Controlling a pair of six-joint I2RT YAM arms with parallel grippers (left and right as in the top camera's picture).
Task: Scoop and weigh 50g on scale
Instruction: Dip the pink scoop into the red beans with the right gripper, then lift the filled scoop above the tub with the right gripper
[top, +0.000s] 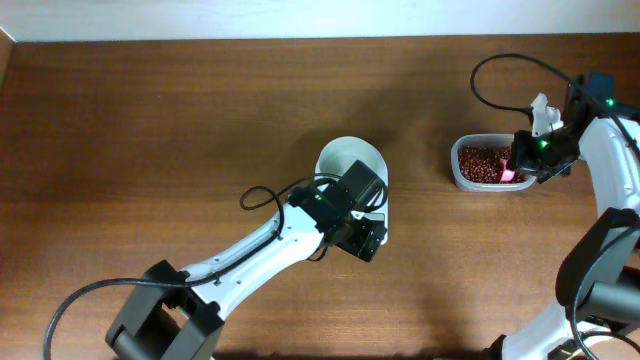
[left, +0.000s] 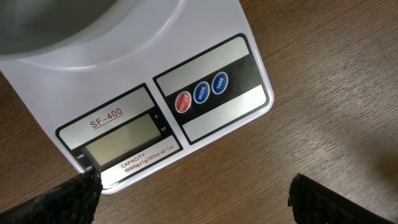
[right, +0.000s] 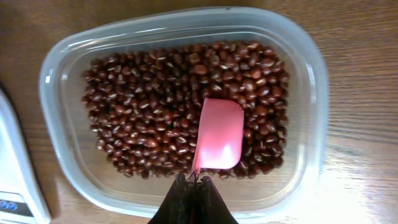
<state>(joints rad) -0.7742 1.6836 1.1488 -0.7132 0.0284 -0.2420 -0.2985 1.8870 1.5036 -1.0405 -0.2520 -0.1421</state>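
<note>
The small white digital kitchen scale (top: 378, 190) with its round white bowl (top: 350, 165) stands near the middle of the brown wooden counter (top: 150, 120), partly covered from above by the left arm. The left tool (top: 366, 236) hangs just over the scale's front edge with its jaws spread wide and nothing between them; in the left wrist view its two black fingertips (left: 62, 199) frame the scale's grey display (left: 121, 140), which is blank, beside one red and two blue buttons (left: 201, 93). The small dark red-brown beans (right: 149, 106) lie as a loose heap in a clear rectangular plastic tub (right: 56, 87), which sits on the counter to the right of the scale, near it but apart. The right tool (right: 193, 186) is over the tub's right end, jaws pinched narrow on the handle end of a pink plastic scoop (right: 221, 134). The scoop's head rests on top of the beans towards the tub's right side. A white corner of the scale shows at the left edge of the right wrist view
</note>
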